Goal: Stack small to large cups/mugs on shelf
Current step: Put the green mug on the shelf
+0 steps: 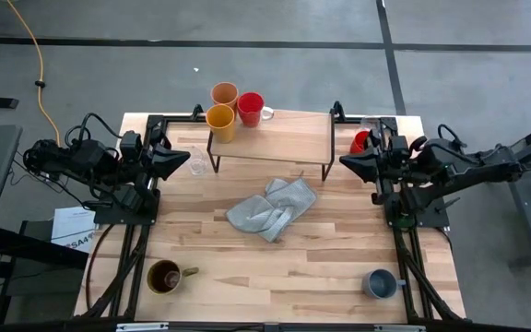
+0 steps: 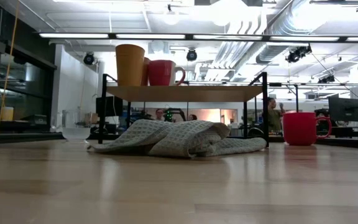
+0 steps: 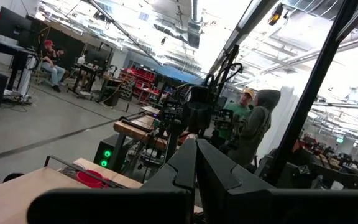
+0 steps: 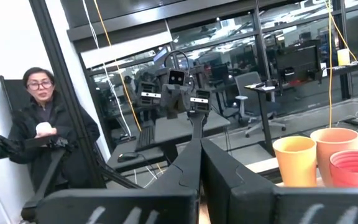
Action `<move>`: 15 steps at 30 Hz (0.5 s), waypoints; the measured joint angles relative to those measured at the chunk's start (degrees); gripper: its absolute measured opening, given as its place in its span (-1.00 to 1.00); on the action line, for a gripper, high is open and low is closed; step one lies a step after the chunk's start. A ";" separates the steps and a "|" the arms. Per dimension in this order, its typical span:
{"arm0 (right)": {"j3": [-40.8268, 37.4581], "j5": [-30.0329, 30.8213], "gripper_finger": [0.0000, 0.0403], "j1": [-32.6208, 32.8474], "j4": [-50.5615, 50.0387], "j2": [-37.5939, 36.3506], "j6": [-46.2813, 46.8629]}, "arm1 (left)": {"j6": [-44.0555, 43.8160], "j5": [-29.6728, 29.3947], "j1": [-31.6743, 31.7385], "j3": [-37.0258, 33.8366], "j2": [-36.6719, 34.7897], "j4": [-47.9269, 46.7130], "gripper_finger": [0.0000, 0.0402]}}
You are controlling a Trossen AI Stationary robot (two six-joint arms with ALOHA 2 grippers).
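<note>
Sitting on the table just beside the right end of the shelf [image 1: 270, 136], the red mug [image 1: 362, 141] lies well below the right gripper [image 1: 347, 161], far nearer it than the left gripper [image 1: 184, 162]. Both parked, fingers shut, holding nothing.

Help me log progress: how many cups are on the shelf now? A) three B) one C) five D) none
A: the yellow mug, peach tumbler and a red mug stand at one end of the shelf.
</note>
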 joint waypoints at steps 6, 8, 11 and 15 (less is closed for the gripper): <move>0.00 0.00 -1.00 0.00 -0.48 -0.02 -0.61 | 0.00 0.00 0.00 0.00 0.01 0.02 -1.00; 0.00 0.00 -1.00 0.00 -0.46 -0.04 -0.66 | 0.00 0.00 -0.01 0.00 -0.01 0.02 -1.00; 0.00 0.00 -1.00 0.00 -0.47 -0.04 -0.66 | 0.02 0.00 0.01 0.00 0.11 0.04 -1.00; 0.00 0.01 -1.00 0.00 -0.46 -0.02 -0.66 | 0.03 -0.02 0.01 0.00 0.54 0.10 -0.98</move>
